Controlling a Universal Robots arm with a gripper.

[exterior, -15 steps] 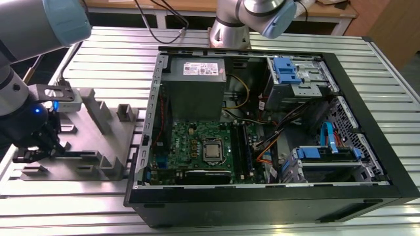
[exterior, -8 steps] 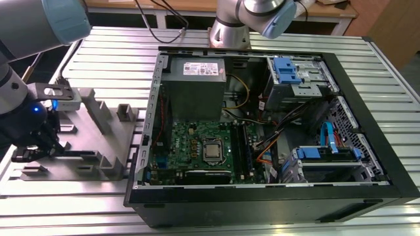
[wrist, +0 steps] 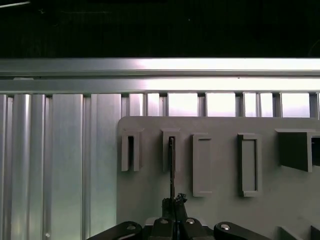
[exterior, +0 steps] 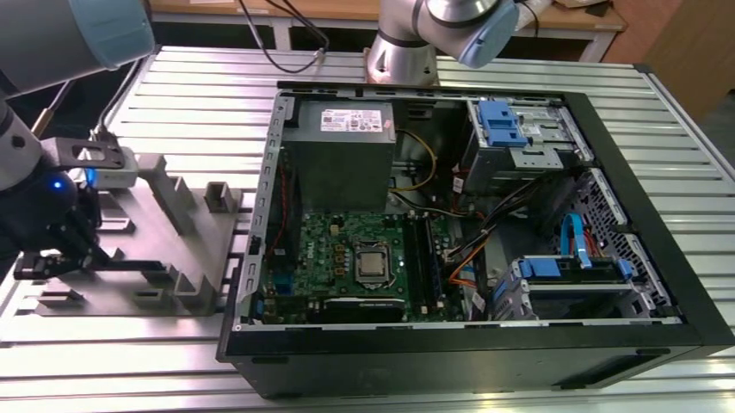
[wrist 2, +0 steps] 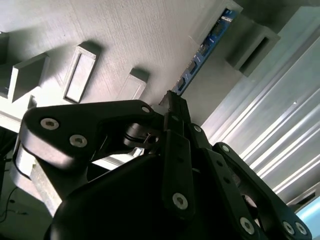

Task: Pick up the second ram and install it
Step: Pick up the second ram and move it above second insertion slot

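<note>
Gripper (wrist 2: 171, 101) appears pinched shut on the second ram's (wrist 2: 202, 50) middle, edgewise in the grey fixture (wrist 2: 125, 35); withdrawal should run straight along the slots, untwisted.

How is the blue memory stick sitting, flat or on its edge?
On its edge. The second ram stands in a slot of the grey holder, so it looks like a thin line in the first wrist view.
</note>
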